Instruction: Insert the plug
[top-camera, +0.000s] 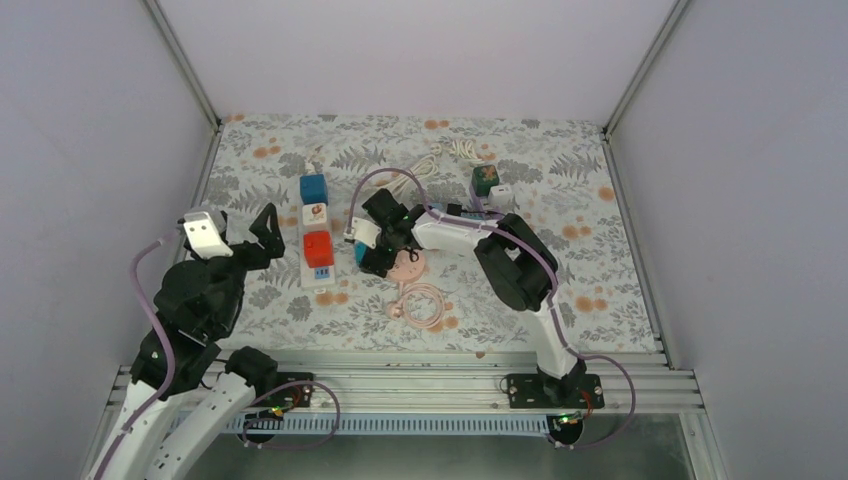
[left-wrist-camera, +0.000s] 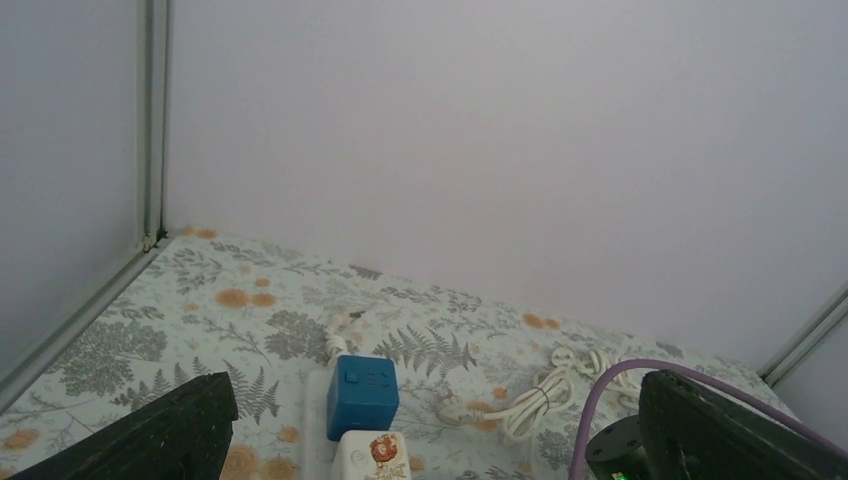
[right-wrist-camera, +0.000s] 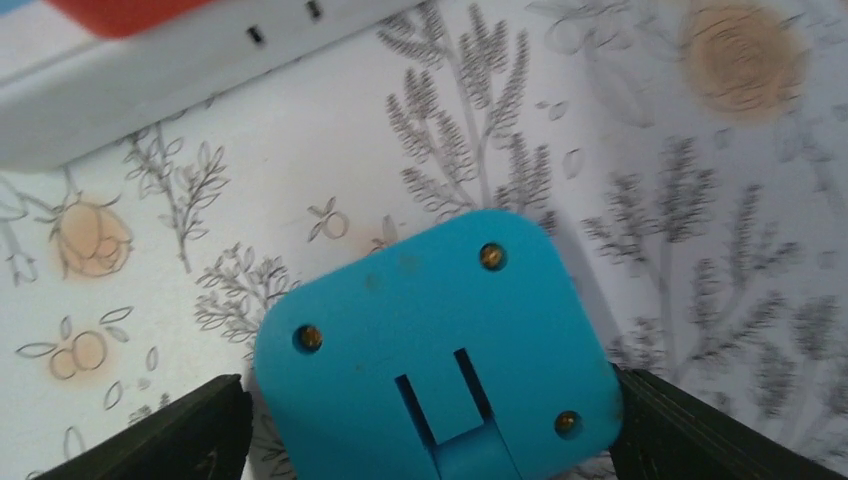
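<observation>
Cyan plug (right-wrist-camera: 430, 320) cut off below, power strip (right-wrist-camera: 150, 100) edge only

The table (top-camera: 420, 360) is covered with a fern-printed cloth (top-camera: 600, 290) and enclosed on three sides by plain pale walls (top-camera: 420, 50); metal posts (top-camera: 183, 62) are set in the back corners, under even light
</observation>
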